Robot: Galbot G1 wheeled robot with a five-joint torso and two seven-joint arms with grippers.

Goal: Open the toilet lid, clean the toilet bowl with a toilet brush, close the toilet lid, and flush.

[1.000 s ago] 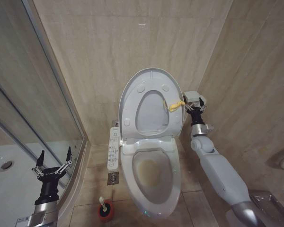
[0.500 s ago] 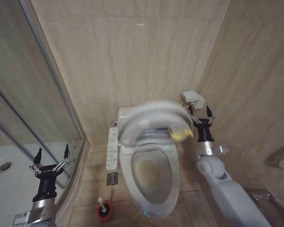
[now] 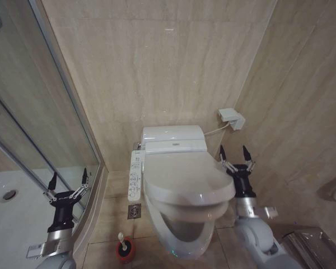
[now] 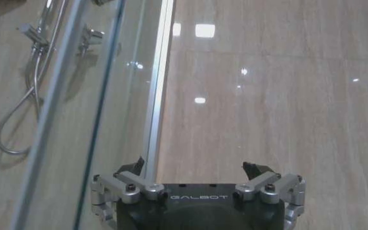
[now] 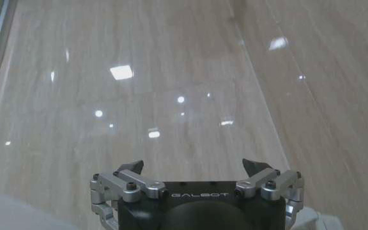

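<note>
The white toilet lid (image 3: 185, 176) is partway down, tilted over the toilet bowl (image 3: 182, 238), with the seat's front edge and a dark slice of the bowl showing beneath it. My right gripper (image 3: 234, 153) stands open just right of the lid, fingers pointing up, holding nothing and apart from it. The right wrist view has that open gripper (image 5: 193, 164) facing the tiled wall. My left gripper (image 3: 67, 180) is open at the lower left beside the shower glass, far from the toilet, and shows as my left gripper (image 4: 195, 165) in its own wrist view. The toilet brush (image 3: 123, 245) stands in its red holder on the floor, left of the bowl.
A long white button panel (image 3: 136, 176) runs along the toilet's left side, above a floor drain (image 3: 134, 211). The glass shower door (image 3: 50, 112) and shower tray (image 3: 11, 207) close off the left. A white wall box (image 3: 231, 119) hangs right of the tank (image 3: 173, 139). Tiled walls meet close behind the toilet.
The lid has swung down from upright to partway down over the bowl. My right gripper has drawn back at about the same height, beside the toilet. The left arm barely moved.
</note>
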